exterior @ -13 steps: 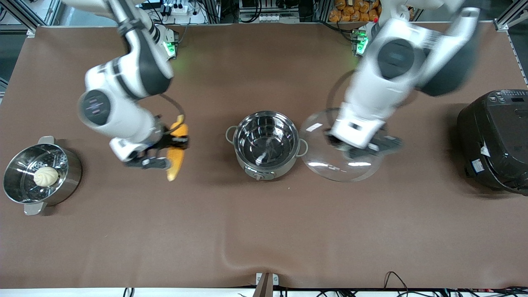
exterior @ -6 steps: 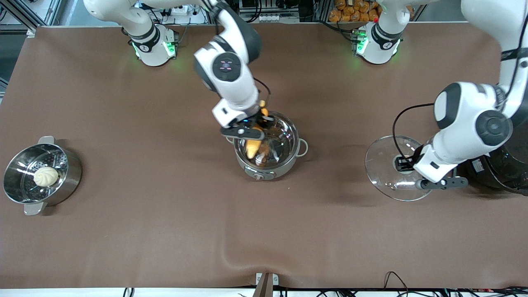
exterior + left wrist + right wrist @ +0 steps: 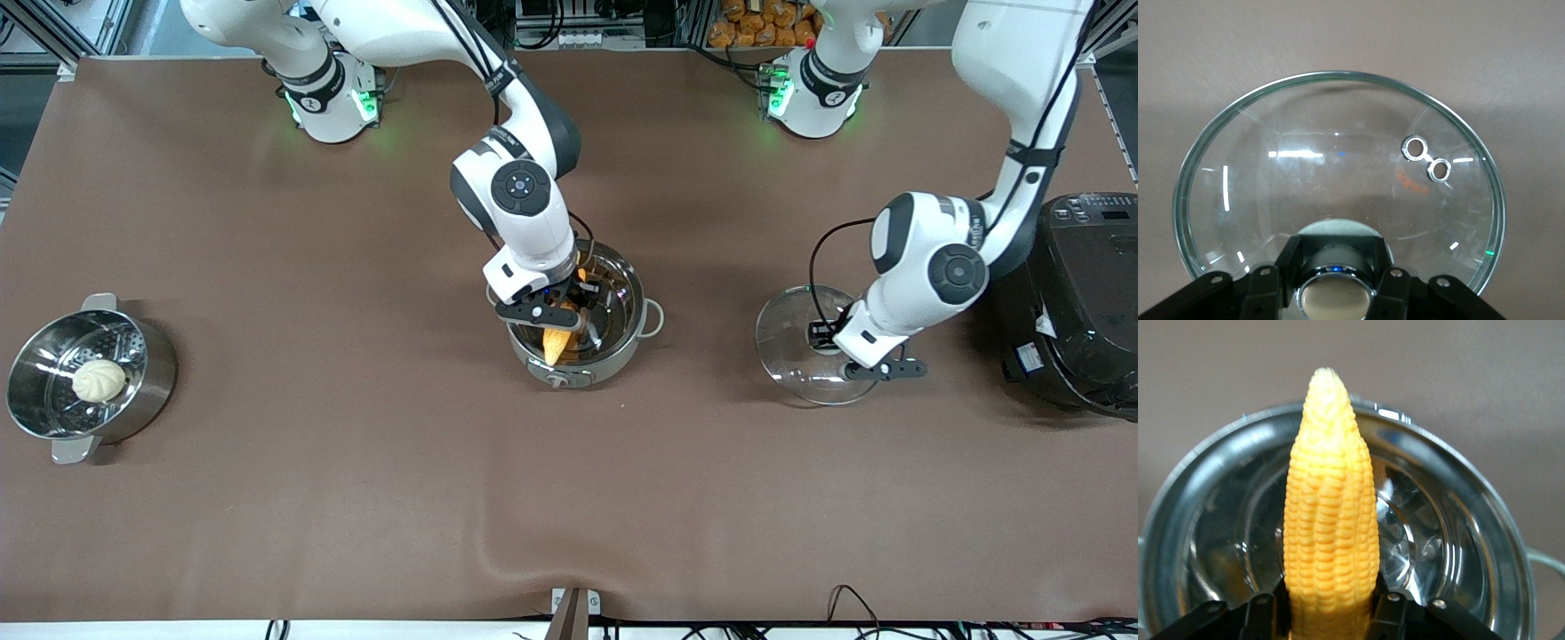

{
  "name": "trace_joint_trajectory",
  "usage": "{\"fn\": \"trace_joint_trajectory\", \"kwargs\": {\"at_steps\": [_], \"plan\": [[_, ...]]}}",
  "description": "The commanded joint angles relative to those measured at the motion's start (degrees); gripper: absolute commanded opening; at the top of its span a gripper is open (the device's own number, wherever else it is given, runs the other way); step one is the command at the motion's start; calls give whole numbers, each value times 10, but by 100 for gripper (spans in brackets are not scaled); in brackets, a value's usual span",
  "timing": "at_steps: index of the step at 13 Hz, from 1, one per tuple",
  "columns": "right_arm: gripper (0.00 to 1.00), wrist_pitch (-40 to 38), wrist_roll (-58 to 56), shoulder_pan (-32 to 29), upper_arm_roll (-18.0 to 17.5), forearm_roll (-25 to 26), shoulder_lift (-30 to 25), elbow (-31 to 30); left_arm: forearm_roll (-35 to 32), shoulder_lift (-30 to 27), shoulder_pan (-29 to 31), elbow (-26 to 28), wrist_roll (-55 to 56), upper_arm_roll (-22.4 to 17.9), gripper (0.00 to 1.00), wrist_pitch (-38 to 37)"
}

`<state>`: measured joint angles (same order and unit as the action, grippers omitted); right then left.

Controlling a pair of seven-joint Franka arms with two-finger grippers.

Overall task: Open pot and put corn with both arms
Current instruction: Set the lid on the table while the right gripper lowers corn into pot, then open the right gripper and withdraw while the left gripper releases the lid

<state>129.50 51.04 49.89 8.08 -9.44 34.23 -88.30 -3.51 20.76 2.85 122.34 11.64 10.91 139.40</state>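
- Two grippers loaded. Right gripper point(image 3: 569, 313) clamps the butt end of the corn point(image 3: 558, 342); fingers point(image 3: 1389, 613) press both sides of the cob in the right wrist view.
- Corn hangs over the open pot point(image 3: 622, 342), tip pointing at the rim nearest the front camera. Can't tell if it touches the pot.
- Pot sits mid-table, lid off, knob panel facing the front camera, inside bare steel.
- Left gripper point(image 3: 831, 342) is closed on the lid knob point(image 3: 1333, 293), holding the glass lid point(image 3: 787, 356).
- Lid is low over the table between the pot and the black cooker point(image 3: 1080, 302); contact with the table unclear.
- Steel steamer pot point(image 3: 147, 391) with a pale bun point(image 3: 98, 380) inside sits at the right arm's end of the table, well apart from the pot.
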Motion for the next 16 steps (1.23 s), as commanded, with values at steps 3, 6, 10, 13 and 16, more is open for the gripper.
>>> {"fn": "trace_joint_trajectory", "kwargs": {"at_steps": [3, 6, 10, 13, 16], "plan": [[100, -171, 11, -43, -3, 16, -34, 83, 2, 7, 6, 11, 0, 3, 13, 16], [100, -262, -15, -62, 23, 23, -95, 79, 2, 5, 6, 2, 1, 2, 100, 11], [100, -296, -132, -129, 58, 49, -152, 79, 2, -49, 22, -62, 8, 0, 100, -74], [100, -341, -203, -167, 60, 112, -195, 77, 3, -99, 23, -138, 6, 1, 100, -173], [100, -389, -231, -216, 58, 112, -241, 80, 1, -109, 25, -243, -20, 0, 100, -287]]}}
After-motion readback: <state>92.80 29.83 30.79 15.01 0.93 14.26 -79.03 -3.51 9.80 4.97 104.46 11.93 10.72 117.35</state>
